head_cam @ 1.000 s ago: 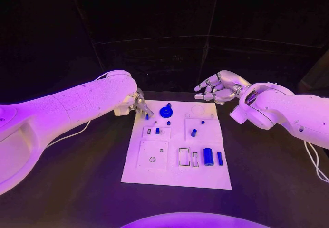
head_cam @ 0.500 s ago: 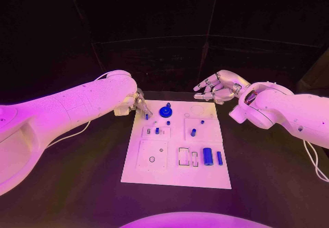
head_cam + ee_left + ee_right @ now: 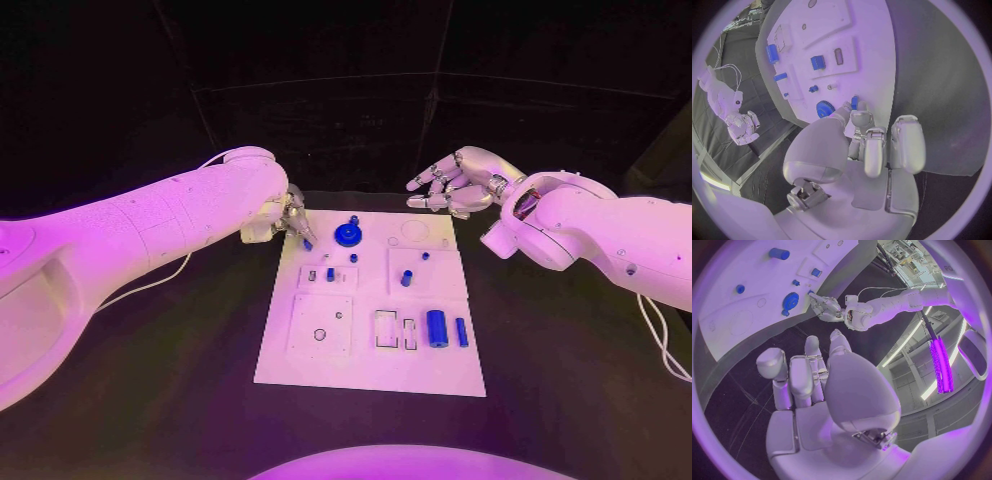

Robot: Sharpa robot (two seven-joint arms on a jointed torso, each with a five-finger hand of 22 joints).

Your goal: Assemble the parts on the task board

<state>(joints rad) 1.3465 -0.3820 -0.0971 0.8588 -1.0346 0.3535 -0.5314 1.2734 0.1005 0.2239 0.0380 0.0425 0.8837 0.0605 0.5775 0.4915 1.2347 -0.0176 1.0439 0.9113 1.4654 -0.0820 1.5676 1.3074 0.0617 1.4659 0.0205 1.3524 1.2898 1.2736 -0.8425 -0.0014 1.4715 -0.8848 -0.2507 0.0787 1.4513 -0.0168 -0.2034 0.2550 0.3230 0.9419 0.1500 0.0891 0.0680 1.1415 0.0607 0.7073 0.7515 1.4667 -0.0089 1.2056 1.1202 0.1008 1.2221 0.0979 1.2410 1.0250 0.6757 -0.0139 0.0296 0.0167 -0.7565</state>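
Observation:
The white task board lies in the middle of the black table. My left hand hovers at the board's far left corner and closes on a small blue peg with thumb and fingertip, low over the board's edge. A blue gear-like disc stands just beside it. My right hand floats above the far right corner with fingers loosely spread and nothing in them. Small blue pegs stand mid-board. A thick blue cylinder and a slim blue bar lie near the front right.
Empty slots and holes show on the board's near left part. Black table surrounds the board on all sides. A white cable trails under my left arm.
Almost nothing differs. My left fingertips have shifted slightly at the board's far left corner, and the small blue peg still shows at them. The right hand stays put.

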